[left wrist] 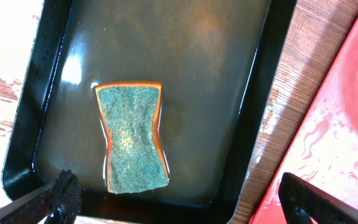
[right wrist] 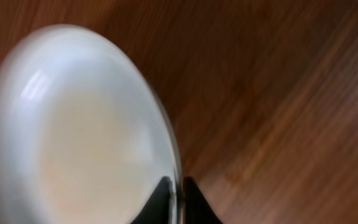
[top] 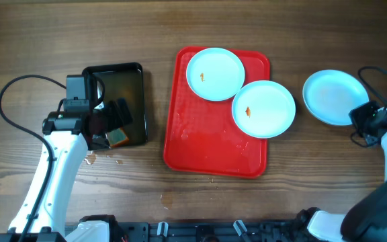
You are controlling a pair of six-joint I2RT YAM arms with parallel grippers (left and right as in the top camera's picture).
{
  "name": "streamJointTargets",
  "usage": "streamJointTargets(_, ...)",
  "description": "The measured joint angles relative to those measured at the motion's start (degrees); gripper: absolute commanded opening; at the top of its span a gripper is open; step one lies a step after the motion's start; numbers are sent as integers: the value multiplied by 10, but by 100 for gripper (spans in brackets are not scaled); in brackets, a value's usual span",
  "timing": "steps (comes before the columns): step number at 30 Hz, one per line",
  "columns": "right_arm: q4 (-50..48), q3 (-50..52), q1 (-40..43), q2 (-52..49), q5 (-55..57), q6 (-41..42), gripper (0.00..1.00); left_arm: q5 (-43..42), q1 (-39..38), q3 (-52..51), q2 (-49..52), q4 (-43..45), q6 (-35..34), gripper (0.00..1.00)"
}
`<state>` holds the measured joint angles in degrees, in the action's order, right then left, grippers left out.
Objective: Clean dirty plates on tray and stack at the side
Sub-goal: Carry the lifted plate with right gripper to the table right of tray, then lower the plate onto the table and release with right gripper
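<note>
Two pale blue plates lie on the red tray: one at the back and one at the right, each with a small orange smear. A third plate with no smear is right of the tray, over the bare wood. My right gripper is shut on its rim. My left gripper is open above the black tray, near the sponge, with nothing in it.
The black tray holds murky water and the green-topped orange sponge. Water drops lie on the red tray's front and on the wood before it.
</note>
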<state>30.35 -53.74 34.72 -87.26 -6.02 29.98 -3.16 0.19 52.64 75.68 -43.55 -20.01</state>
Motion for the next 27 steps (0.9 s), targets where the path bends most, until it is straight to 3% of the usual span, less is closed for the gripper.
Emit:
streamJointTargets(6,-38,0,-7,-10,-132,-76,47,0,0,0,0,0,0,100)
streamJointTargets(10,6,-1,-65,3,-193,-142,55,0,0,0,0,0,0,100)
streamJointTargets(14,31,-1,-184,6,-143,-180,57,0,0,0,0,0,0,100)
streamJointTargets(18,-2,-1,-294,4,-12,-194,56,0,0,0,0,0,0,100)
streamJointTargets(19,-8,-1,-312,2,19,-196,54,0,0,0,0,0,0,100)
streamJointTargets(22,-17,-1,-336,-9,87,-198,36,0,0,0,0,0,0,100)
streamJointTargets(25,-21,-1,-338,-33,128,-198,33,0,0,0,0,0,0,100)
streamJointTargets(26,-21,-1,-338,-39,134,-198,25,0,0,0,0,0,0,100)
streamJointTargets(27,-20,-2,-338,-43,136,-198,10,0,0,0,0,0,0,100)
